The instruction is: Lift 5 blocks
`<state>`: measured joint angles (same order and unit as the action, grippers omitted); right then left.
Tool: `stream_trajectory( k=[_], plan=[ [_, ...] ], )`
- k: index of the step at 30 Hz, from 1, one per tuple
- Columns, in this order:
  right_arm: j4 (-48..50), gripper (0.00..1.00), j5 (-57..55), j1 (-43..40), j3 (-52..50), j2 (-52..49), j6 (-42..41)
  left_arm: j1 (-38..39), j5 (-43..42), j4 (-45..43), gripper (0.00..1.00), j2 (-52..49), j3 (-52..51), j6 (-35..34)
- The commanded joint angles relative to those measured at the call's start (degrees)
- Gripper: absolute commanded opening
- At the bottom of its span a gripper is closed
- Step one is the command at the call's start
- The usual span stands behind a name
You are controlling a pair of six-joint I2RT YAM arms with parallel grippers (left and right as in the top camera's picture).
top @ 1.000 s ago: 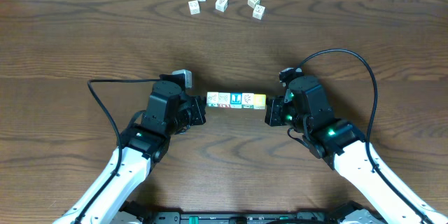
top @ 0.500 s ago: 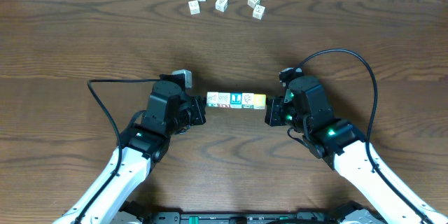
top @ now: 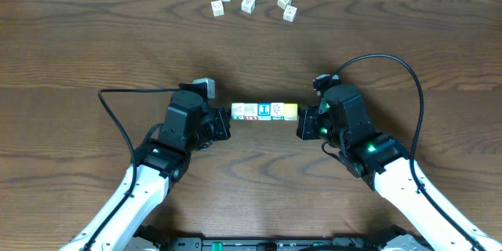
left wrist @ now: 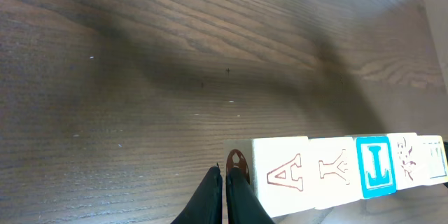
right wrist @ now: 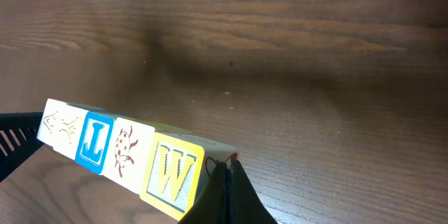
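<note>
Together, the blocks (top: 265, 111) form a cream row, one face blue.

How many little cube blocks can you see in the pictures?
10. Five blocks form a row pressed between the left gripper and the right gripper. Five loose cubes lie scattered near the far edge of the table. None seems hidden.

row of blocks (top: 264, 111) between left tool (top: 228, 118) and right tool (top: 301, 123), loose cubes (top: 248, 4) well behind
</note>
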<state>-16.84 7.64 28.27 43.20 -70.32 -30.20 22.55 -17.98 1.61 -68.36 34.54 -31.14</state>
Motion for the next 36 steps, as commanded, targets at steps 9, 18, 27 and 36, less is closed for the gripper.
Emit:
stream_trajectory(
  k=[9,18,27,36],
  plan=[
    [1.86,0.01,16.39,4.57,1.86,-0.02,-1.11,3.23,-14.62,-1.86,0.07,1.25,2.12,-0.48],
    [1.86,0.01,16.39,4.57,1.86,-0.02,-1.11,3.23,-14.62,-1.86,0.07,1.25,2.12,-0.48],
    [1.86,0.01,16.37,4.70,1.86,-0.02,-1.11,3.23,-14.62,-1.86,0.07,1.25,2.12,-0.48],
    [1.77,0.01,15.72,4.74,1.86,-0.13,-1.07,3.30,-14.60,-1.57,0.07,1.05,2.12,-0.46]
  ],
)
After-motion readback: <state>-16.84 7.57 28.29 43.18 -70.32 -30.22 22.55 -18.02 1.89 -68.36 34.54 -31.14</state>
